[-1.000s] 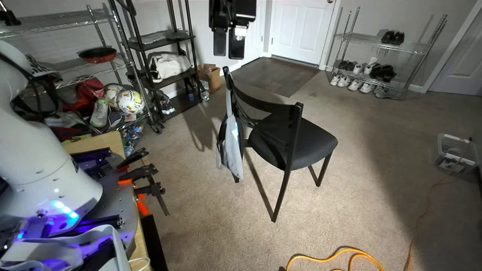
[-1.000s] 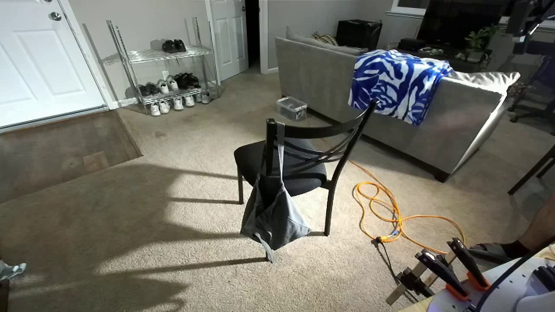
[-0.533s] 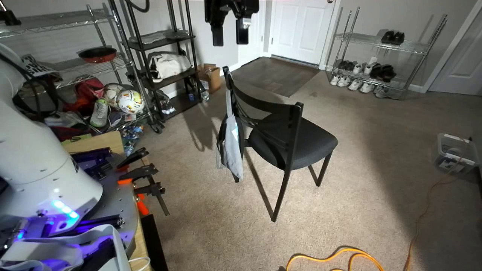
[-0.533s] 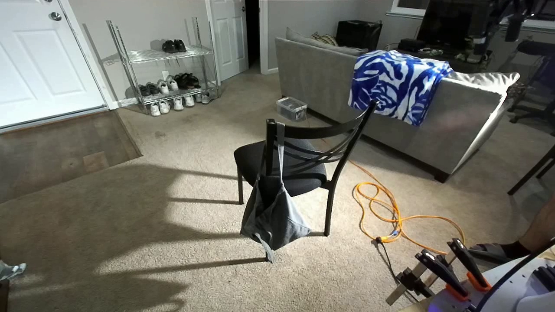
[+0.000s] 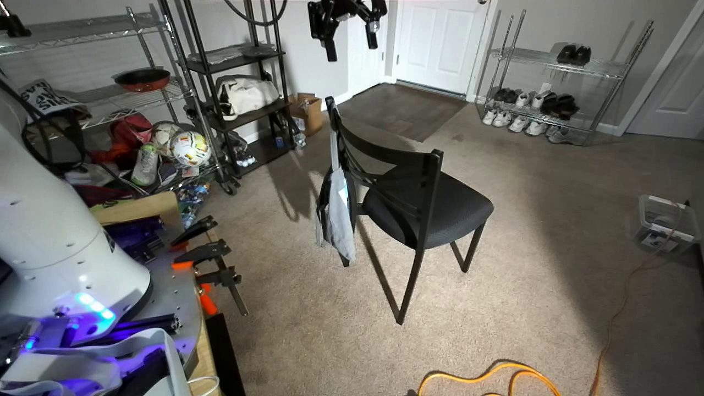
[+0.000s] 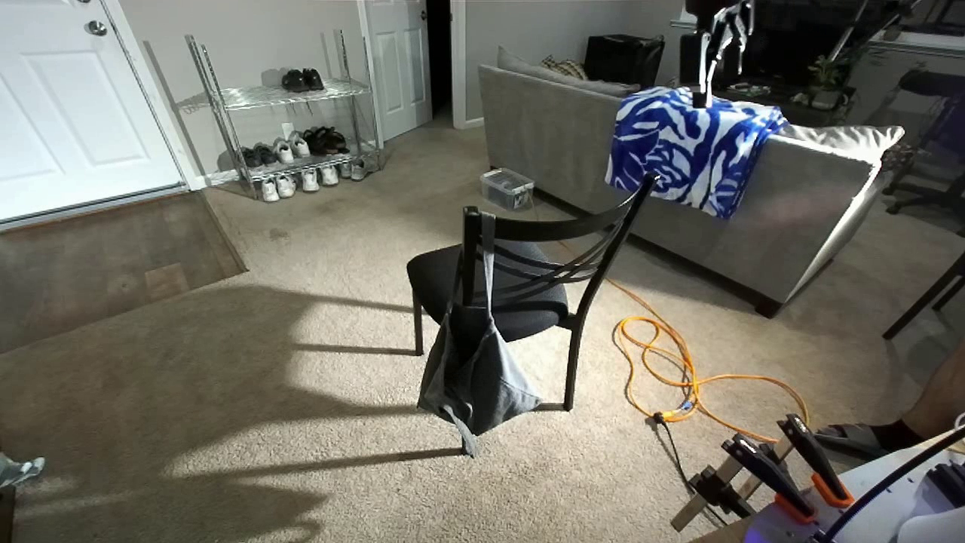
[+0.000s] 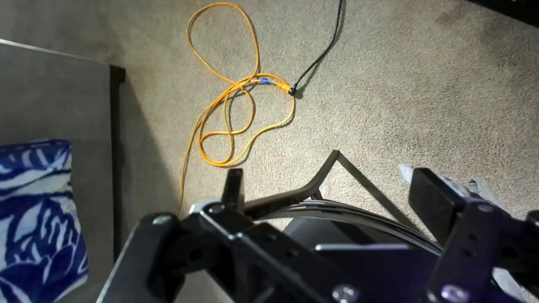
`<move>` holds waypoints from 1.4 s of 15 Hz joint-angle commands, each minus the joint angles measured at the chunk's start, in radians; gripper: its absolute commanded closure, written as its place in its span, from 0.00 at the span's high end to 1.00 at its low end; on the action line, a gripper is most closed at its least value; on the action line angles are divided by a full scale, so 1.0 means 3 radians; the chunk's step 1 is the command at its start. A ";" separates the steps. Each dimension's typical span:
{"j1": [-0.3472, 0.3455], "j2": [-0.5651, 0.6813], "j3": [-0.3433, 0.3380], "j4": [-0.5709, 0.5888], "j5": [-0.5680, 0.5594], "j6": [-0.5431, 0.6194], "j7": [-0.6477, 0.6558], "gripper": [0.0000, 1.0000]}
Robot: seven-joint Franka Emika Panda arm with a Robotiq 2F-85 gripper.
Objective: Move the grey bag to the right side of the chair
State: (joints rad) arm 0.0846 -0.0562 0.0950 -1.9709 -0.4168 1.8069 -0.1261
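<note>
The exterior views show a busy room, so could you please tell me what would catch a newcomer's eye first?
Most likely the black chair near the middle of both exterior views, with the grey bag hanging from one end of its backrest. The blue-and-white blanket draped over the grey sofa would probably come next, and then the orange cord looped on the carpet.

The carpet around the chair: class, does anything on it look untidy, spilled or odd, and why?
The orange cord stands out: it lies on the carpet beside the chair in loose, overlapping loops, not neatly coiled, so someone might trip. No spill shows.
</note>
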 commanded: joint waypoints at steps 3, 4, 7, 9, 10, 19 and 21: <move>0.0116 0.0394 0.0086 0.0375 -0.0360 0.0258 -0.0600 1.00; 0.0127 0.0383 0.0099 0.0363 -0.0341 0.0295 -0.0750 1.00; 0.0151 0.0273 0.0126 0.0252 -0.0340 0.0531 -0.1131 1.00; 0.0152 0.0192 0.0134 0.0196 -0.0307 0.0760 -0.1368 1.00; 0.0148 0.0156 0.0130 0.0174 -0.0269 0.0881 -0.1511 1.00; 0.0166 0.0249 0.0129 0.0310 -0.0268 0.0861 -0.1554 1.00; 0.0166 0.0249 0.0129 0.0306 -0.0268 0.0862 -0.1554 1.00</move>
State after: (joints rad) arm 0.1344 0.0178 0.1330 -1.8815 -0.4977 2.0681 -0.5920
